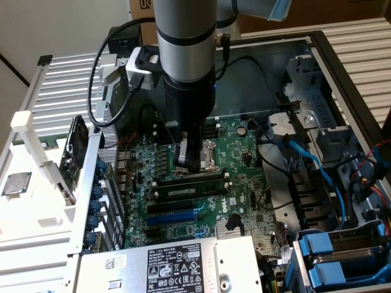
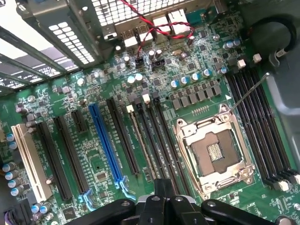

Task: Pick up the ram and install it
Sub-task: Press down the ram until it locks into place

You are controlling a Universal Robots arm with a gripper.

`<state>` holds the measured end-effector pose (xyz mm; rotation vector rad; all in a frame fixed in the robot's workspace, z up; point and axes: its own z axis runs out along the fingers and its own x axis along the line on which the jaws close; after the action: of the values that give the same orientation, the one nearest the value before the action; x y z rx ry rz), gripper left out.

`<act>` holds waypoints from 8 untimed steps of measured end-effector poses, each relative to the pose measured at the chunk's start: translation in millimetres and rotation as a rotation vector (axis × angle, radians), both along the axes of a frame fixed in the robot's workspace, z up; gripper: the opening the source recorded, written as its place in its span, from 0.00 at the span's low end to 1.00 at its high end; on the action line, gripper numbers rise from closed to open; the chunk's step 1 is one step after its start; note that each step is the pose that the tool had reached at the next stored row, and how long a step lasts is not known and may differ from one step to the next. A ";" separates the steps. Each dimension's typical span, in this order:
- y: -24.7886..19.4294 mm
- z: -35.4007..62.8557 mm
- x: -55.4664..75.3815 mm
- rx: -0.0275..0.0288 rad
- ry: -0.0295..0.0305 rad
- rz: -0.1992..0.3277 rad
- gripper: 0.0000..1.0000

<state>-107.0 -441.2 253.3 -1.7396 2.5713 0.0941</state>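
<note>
One gripper (image 1: 194, 160) hangs over the motherboard (image 1: 244, 159), just above one ram stick (image 1: 190, 190) lying along the memory slots beside the CPU socket (image 1: 211, 160). Whether its jaws are wide or narrow cannot be told, and the ram appears seated, though partly hidden. The wrist view adds one blue expansion slot (image 2: 105, 143), one white slot (image 2: 30, 161) and four black slots (image 2: 262, 126).

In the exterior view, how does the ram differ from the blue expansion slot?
The ram is a dark stick with a white label; the blue expansion slot is bare blue plastic. The ram lies close to the tool; the blue expansion slot sits farther off, nearer the labelled metal box. Both run parallel.
</note>
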 end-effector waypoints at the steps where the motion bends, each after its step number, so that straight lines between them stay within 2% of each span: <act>1: 0.0 0.0 0.0 0.0000 0.0000 -0.016 0.10; 8: 0.0 0.0 0.0 0.0000 0.0001 -0.130 0.10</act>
<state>-107.0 -441.2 253.3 -1.5669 2.6758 0.0902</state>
